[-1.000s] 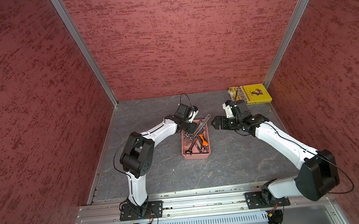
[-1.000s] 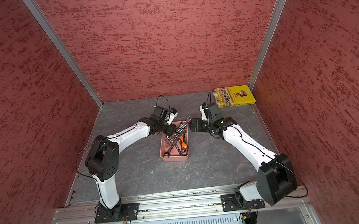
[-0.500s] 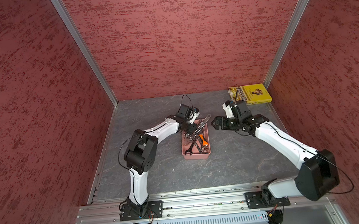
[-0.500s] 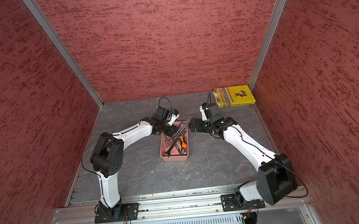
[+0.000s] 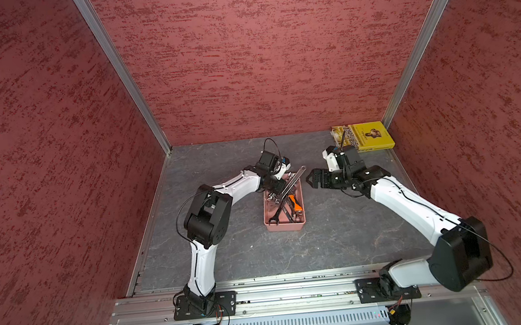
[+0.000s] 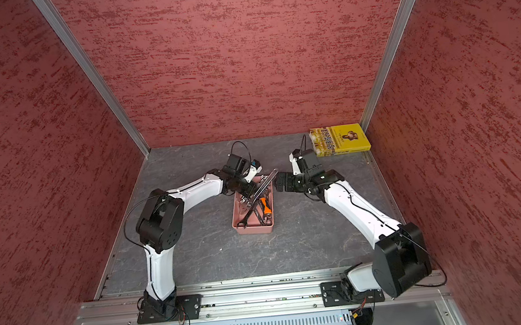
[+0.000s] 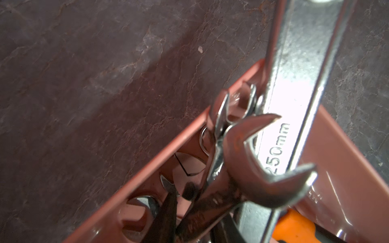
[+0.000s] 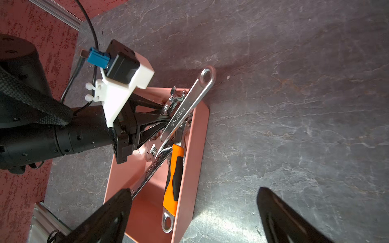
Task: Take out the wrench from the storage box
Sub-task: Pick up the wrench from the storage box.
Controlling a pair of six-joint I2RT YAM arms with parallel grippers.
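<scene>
The salmon-pink storage box lies mid-table with several wrenches piled in it. My left gripper reaches into its far end. In the left wrist view the dark fingers are on both sides of the shank of a chrome open-end wrench, but the left gripper is not yet shut on it. My right gripper hovers open beside the box's far right corner, holding nothing.
A long silver adjustable wrench leans out over the box's far rim, just beside the open-end wrench. An orange-handled wrench lies along the box's right wall. A yellow book sits in the far right corner.
My left gripper's jaws have narrowed around the open-end wrench at the box's far end. The right arm has not moved.
</scene>
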